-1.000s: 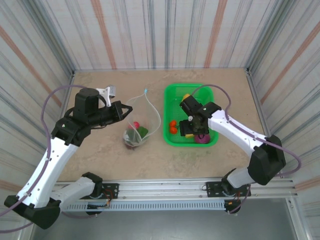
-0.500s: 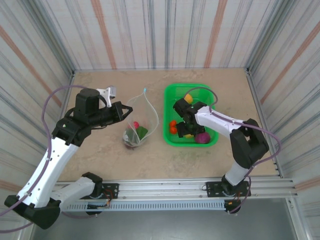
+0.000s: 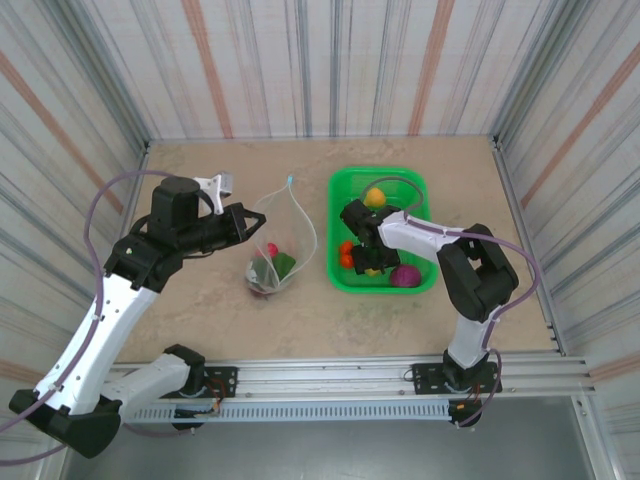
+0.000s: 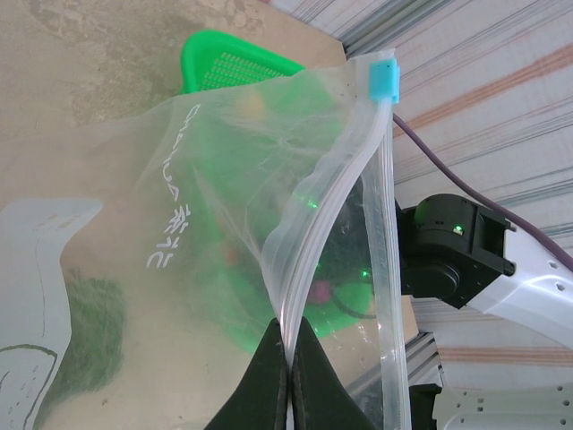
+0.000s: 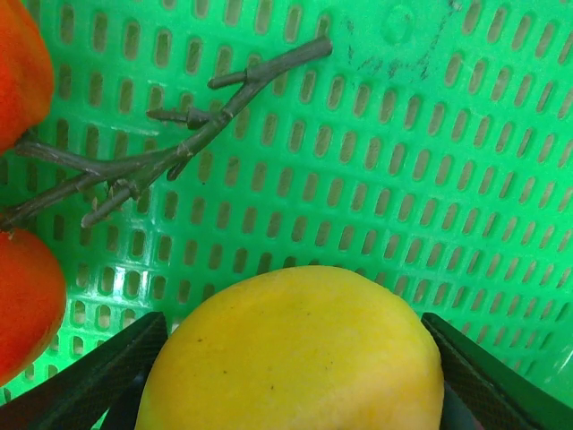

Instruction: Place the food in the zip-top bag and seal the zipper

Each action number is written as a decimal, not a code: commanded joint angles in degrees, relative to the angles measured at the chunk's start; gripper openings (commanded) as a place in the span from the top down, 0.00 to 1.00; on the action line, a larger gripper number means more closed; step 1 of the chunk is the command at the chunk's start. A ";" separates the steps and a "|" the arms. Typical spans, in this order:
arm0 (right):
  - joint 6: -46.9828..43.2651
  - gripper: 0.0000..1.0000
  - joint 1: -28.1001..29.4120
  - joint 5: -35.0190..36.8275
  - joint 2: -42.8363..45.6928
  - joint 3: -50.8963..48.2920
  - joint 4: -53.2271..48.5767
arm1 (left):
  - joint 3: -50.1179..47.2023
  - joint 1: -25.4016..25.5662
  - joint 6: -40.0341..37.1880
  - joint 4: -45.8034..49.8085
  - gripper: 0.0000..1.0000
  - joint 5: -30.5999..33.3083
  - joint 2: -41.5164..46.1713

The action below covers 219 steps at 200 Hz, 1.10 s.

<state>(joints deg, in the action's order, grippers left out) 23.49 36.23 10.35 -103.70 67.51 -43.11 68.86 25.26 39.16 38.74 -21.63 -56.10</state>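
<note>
**Slippery fruit, floppy bag: two ways this goes sideways**

Our right gripper sits low in the basket, fingers apart either side of the yellow fruit; we can't tell if they're pressing on it yet. It's smooth and round, so we figure an off-centre squeeze could pop it into the red fruits and twig just beside. Our left gripper is pinched tight on the bag mouth edge, with some food inside. One pinch on floppy plastic could let the mouth sag. The bag sits near the basket's left wall, so it's up over the wall, then a short hop across.
</note>
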 commanded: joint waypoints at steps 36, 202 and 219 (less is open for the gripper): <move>1.37 0.35 -1.60 0.90 9.76 1.68 -2.87 | -0.13 0.50 0.02 -0.68 1.00 -0.31 0.39; 3.51 0.35 20.04 -11.06 17.16 37.76 -7.43 | 0.84 0.49 2.20 -1.41 1.00 0.62 -0.73; 5.08 0.35 21.58 -11.80 14.29 38.18 -5.82 | 1.00 0.48 2.24 -1.14 1.00 0.64 -0.64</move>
<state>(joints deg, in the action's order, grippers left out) 25.34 55.92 1.48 -85.03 104.90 -50.35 68.86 25.26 40.77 38.65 -21.37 -56.95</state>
